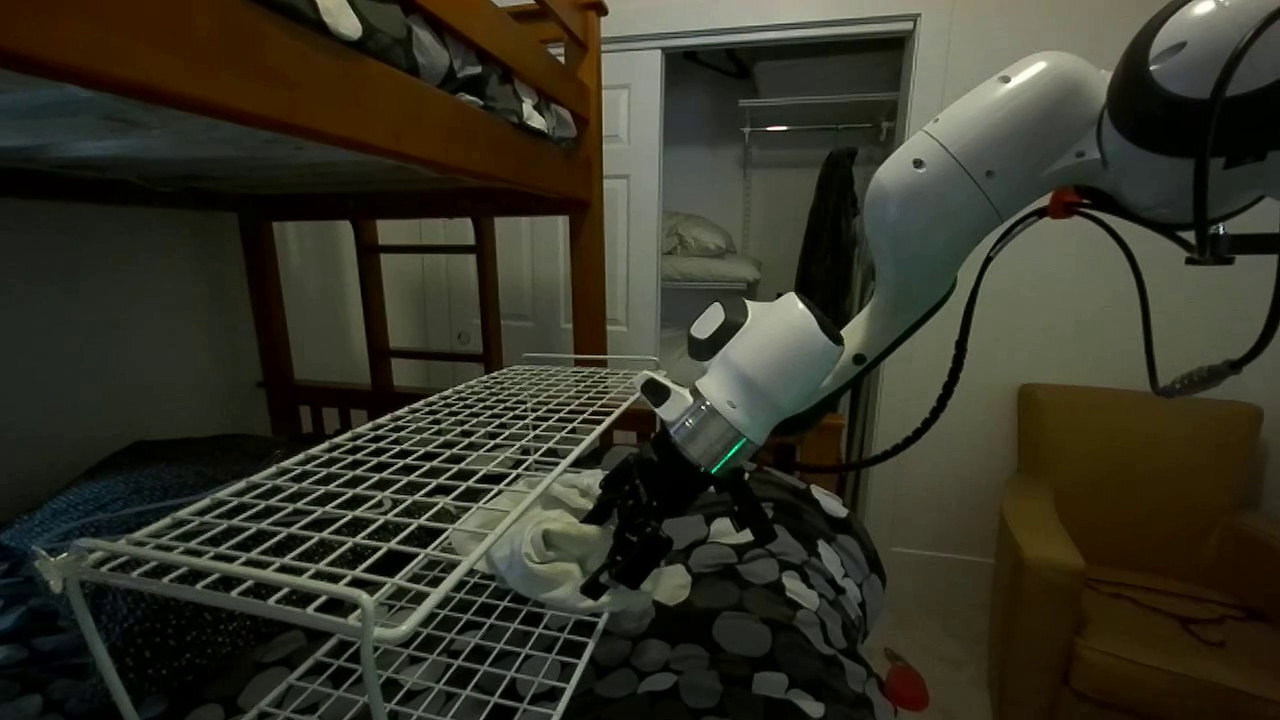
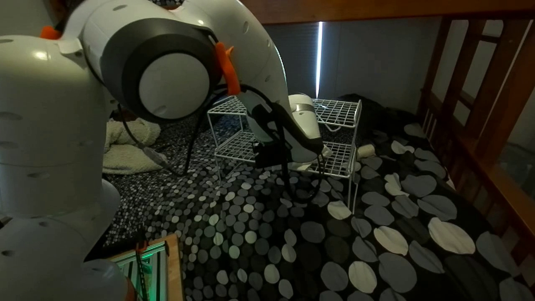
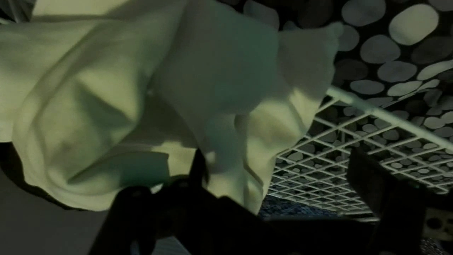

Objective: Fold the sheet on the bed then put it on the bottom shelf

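Observation:
The cream sheet (image 1: 545,550) is bunched and wrinkled at the side of the white wire rack, under the top grid and at the edge of the bottom shelf (image 1: 500,640). Part of it sticks out past the shelf edge. In the wrist view the sheet (image 3: 212,88) fills the left and middle, with the bottom shelf (image 3: 318,170) at right. My gripper (image 1: 592,553) points down at the sheet; its fingers (image 3: 277,161) are wide apart, one against or close to the cloth, the other over the shelf. The bed (image 2: 284,234) is below. The arm hides most of the sheet in an exterior view.
The rack's top grid (image 1: 420,450) lies just above and beside my gripper. The bunk bed (image 1: 590,250) rises behind. A yellow armchair (image 1: 1140,560) stands at right. A fluffy cream blanket (image 2: 129,146) and a small cream piece (image 2: 365,151) lie on the bed.

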You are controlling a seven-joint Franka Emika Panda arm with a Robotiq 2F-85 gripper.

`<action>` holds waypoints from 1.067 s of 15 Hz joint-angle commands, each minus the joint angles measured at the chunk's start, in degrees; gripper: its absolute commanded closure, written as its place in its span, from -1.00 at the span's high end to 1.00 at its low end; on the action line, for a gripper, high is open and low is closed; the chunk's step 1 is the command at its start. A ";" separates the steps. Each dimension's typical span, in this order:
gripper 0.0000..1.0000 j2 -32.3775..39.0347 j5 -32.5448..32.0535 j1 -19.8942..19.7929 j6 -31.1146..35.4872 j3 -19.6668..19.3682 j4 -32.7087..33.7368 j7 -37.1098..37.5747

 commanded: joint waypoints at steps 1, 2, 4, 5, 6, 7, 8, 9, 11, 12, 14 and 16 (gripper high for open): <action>1.00 -1.94 -0.35 -1.74 3.03 0.41 -1.89 -2.14; 1.00 -3.00 -0.35 -1.83 2.77 0.28 -2.65 -1.51; 1.00 -5.35 0.55 -2.07 1.94 0.38 -4.07 -0.18; 1.00 -6.31 1.16 -2.70 1.25 0.98 -4.66 -0.06; 1.00 -8.14 1.47 -2.47 0.64 0.80 -5.48 0.91; 1.00 -10.13 1.20 -1.58 0.40 -0.25 -6.38 2.44; 1.00 -11.23 1.50 -2.11 0.95 0.35 -6.69 2.68; 1.00 -12.63 1.77 -2.07 1.50 0.34 -7.13 3.78; 1.00 -16.47 1.42 -1.16 1.25 -1.07 -8.93 7.24; 1.00 -20.25 11.89 5.95 2.08 -10.81 -11.12 -0.13; 1.00 -21.51 9.97 2.54 -0.16 -7.13 -12.01 6.95; 1.00 -25.09 10.62 3.95 -1.42 -9.25 -14.13 9.34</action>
